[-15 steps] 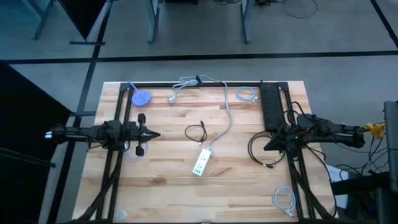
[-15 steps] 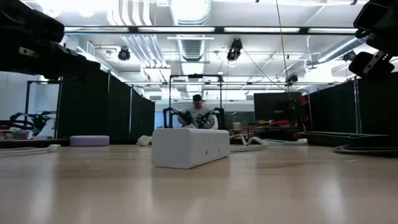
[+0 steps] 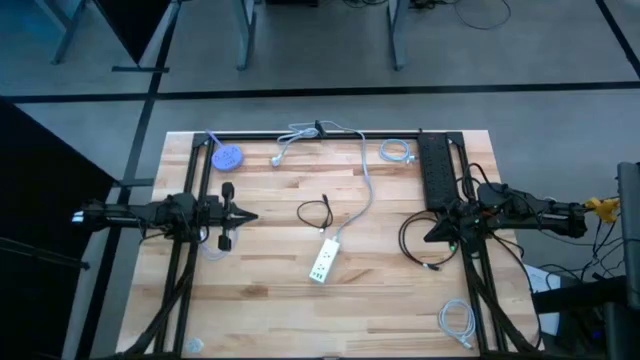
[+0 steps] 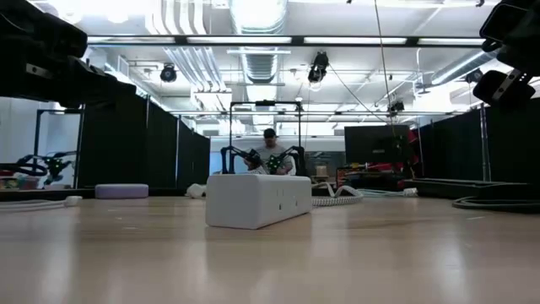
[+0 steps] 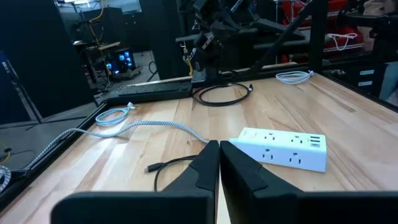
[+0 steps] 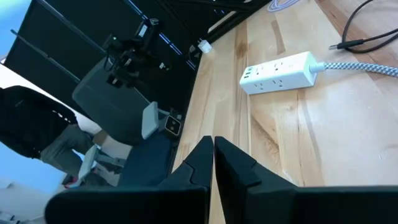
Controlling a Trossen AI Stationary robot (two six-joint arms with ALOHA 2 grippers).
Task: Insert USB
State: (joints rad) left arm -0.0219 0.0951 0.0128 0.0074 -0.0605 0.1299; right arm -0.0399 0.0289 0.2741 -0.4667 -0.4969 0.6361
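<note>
Currently, strip (image 3: 322,262): mid-table, unplugged.
cable (image 3: 316,213): loose, just beside the strip.
left gripper (image 3: 252,216): closed, empty.
right gripper (image 3: 428,237): closed, empty.

From where I stand, nothing here can be read. The white power strip (image 3: 322,262) on the wooden table (image 3: 260,310) carries no legible brand or marking in any view, and the blue round disc (image 3: 227,158) near the table's far edge shows no lettering I can make out. The glowing screens in the room behind are too indistinct to read.
</note>
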